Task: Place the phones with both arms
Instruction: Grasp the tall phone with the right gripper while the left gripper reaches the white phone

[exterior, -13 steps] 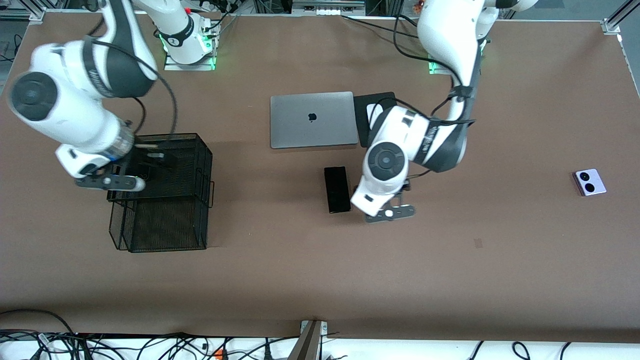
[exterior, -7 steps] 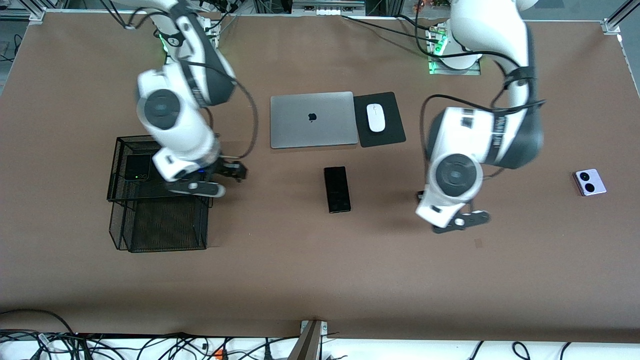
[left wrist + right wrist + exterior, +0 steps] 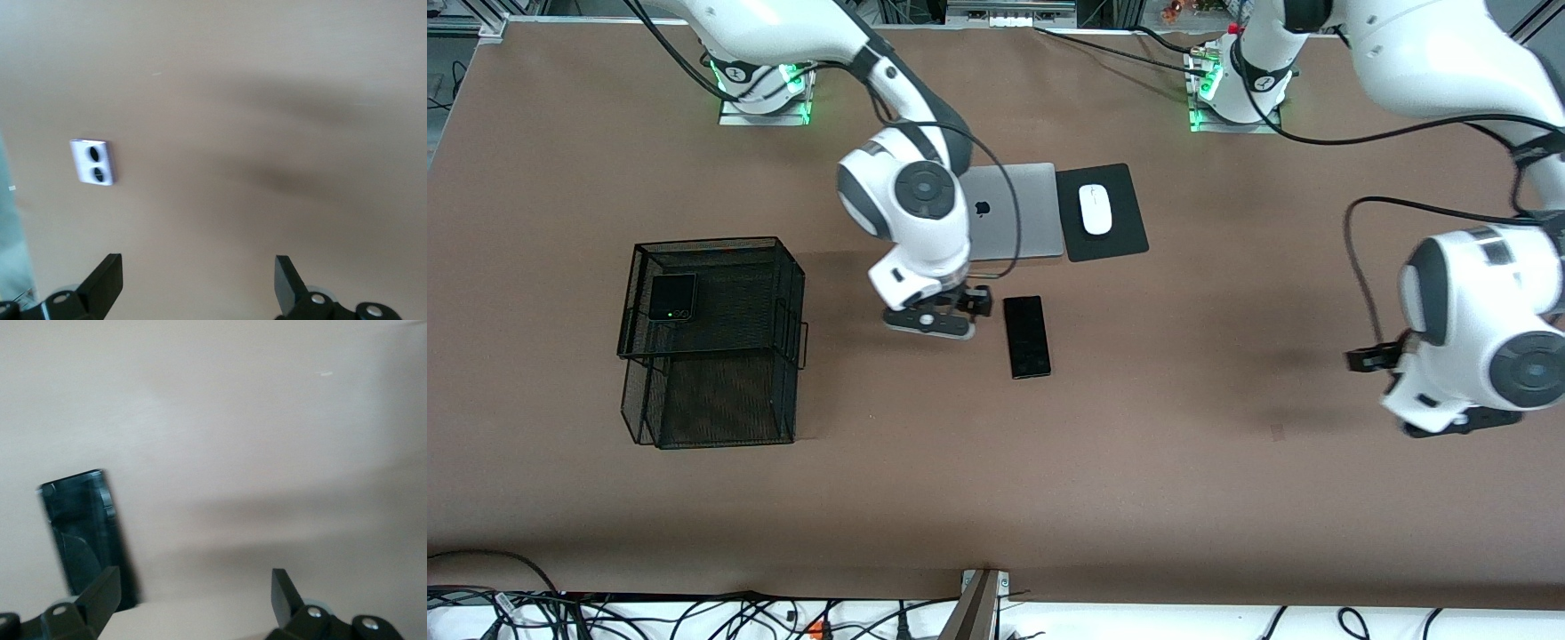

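The long black slab phone [image 3: 1027, 336] [image 3: 83, 533] lies flat mid-table, nearer the front camera than the laptop. My right gripper [image 3: 193, 600] hovers open just beside it, toward the right arm's end of the table, with nothing between its fingers. The small dark folded phone [image 3: 671, 297] rests in the top tray of the black wire basket [image 3: 783, 293]. The lilac-white folded phone [image 3: 93, 162] with two black lenses lies on the table below my left gripper [image 3: 199, 283], which is open and empty. In the front view the left arm's wrist [image 3: 1476, 338] hides that phone.
A closed grey laptop [image 3: 1018, 213] lies toward the arms' bases, partly under the right arm's wrist. Beside it a white mouse [image 3: 1096, 209] sits on a black pad [image 3: 1125, 236]. The basket stands toward the right arm's end of the table.
The right arm swung from the basket over to the slab phone. The left arm swung away from the slab phone to its own end of the table, over the lilac-white phone. Both grippers stayed open.
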Motion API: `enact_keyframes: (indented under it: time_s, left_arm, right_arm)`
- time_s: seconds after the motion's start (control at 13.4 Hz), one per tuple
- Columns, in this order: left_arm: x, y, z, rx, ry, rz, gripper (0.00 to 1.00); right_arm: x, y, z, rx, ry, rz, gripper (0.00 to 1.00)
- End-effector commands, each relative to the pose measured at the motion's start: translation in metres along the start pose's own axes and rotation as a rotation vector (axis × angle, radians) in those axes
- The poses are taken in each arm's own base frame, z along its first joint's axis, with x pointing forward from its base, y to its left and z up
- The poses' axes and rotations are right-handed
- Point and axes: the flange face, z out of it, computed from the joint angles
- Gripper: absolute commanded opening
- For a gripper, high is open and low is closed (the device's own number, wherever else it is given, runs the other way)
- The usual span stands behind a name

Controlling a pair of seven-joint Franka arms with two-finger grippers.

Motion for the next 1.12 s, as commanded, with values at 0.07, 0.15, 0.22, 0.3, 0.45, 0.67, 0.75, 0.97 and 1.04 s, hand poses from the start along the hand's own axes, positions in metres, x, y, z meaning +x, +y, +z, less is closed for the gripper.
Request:
enact_keyframes:
  time_s: [0.07,0.15,0.22,0.3,0.45,0.67,0.75,0.97,1.04]
  left_arm:
    - [0.006,-0.054,0.028,0.008,-0.018,0.009,1.00]
    - [0.012,-0.071,0.039,0.003,-0.002,0.040,1.00]
    - [0.015,-0.089,0.051,-0.006,0.004,0.055,1.00]
    - [0.017,-0.103,0.061,-0.019,0.007,0.069,1.00]
    - [0.013,-0.133,0.083,-0.074,0.022,0.093,1.00]
    - [-0.005,-0.165,0.115,-0.143,0.131,0.094,1.00]
    - [-0.012,-0.179,0.127,-0.150,0.172,0.095,1.00]
    - [-0.024,-0.208,0.172,-0.212,0.267,0.123,1.00]
    - [-0.027,-0.217,0.188,-0.258,0.305,0.123,1.00]
  right_arm:
    - [-0.009,-0.065,0.018,0.055,0.038,-0.013,1.00]
    - [-0.021,-0.085,0.025,0.067,0.051,-0.046,1.00]
    - [-0.030,-0.097,0.032,0.067,0.078,-0.085,1.00]
    - [-0.037,-0.105,0.037,0.072,0.117,-0.135,1.00]
    - [-0.040,-0.109,0.049,0.085,0.141,-0.237,1.00]
    - [-0.040,-0.108,0.068,0.082,0.147,-0.339,1.00]
    - [-0.040,-0.107,0.077,0.076,0.142,-0.343,1.00]
    - [-0.034,-0.100,0.094,0.070,0.154,-0.340,1.00]
    - [-0.031,-0.098,0.099,0.070,0.156,-0.329,1.00]
